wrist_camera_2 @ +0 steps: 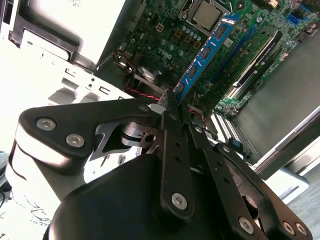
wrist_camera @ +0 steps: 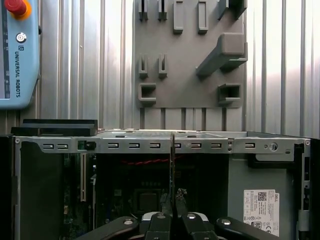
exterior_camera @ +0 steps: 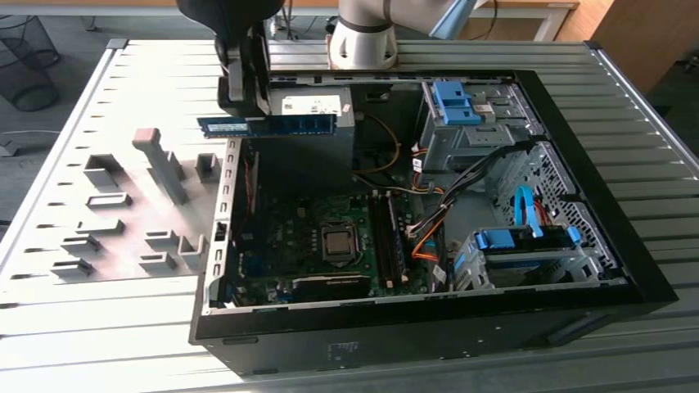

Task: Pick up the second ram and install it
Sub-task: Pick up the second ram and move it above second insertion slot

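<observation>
The second ram (exterior_camera: 273, 124) is a thin blue-green stick with black chips, held level in the air above the open computer case's (exterior_camera: 611, 246) wall on the exterior view's left. My gripper (exterior_camera: 247, 115) is shut on the middle of it. In the second wrist view the ram (wrist_camera_2: 207, 52) runs out from the closed fingertips (wrist_camera_2: 170, 107) over the motherboard (wrist_camera_2: 170, 35). The first wrist view has the ram (wrist_camera: 172, 165) edge-on as a thin line above my gripper (wrist_camera: 173, 200).
The motherboard (exterior_camera: 295, 237) lies in the case with long black memory slots (exterior_camera: 385, 237) beside the processor (exterior_camera: 339, 243). Blue drive brackets (exterior_camera: 453, 102) (exterior_camera: 525, 237) stand on the exterior view's right. A grey fixture plate (exterior_camera: 120, 213) with upright blocks lies left of the case. A teach pendant (wrist_camera: 17, 55) rests on the table.
</observation>
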Tool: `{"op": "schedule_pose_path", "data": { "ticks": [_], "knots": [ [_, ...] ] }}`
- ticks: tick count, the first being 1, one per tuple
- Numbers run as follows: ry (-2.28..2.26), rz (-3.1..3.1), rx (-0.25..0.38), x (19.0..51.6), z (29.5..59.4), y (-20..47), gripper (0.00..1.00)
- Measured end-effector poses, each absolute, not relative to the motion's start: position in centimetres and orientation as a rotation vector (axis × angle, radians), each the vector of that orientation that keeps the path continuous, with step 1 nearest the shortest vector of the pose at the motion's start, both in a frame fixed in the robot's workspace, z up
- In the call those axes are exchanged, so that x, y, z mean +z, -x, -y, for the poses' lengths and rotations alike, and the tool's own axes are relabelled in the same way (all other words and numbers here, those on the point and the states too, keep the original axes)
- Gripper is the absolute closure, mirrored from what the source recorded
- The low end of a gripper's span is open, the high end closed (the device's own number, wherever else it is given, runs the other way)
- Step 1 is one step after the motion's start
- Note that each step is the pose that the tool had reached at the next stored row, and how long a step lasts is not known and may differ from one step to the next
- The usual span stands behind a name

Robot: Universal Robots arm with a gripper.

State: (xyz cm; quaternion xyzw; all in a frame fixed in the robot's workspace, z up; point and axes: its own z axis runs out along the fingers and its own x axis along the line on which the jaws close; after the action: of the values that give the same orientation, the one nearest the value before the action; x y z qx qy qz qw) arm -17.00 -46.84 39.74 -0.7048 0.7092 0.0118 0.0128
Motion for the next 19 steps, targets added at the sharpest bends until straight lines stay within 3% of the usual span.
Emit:
{"op": "schedule_pose_path", "data": {
  "ticks": [19],
  "knots": [
    [2.196,-2.210,0.037,39.66,46.84,16.11,0.86]
  ]
}}
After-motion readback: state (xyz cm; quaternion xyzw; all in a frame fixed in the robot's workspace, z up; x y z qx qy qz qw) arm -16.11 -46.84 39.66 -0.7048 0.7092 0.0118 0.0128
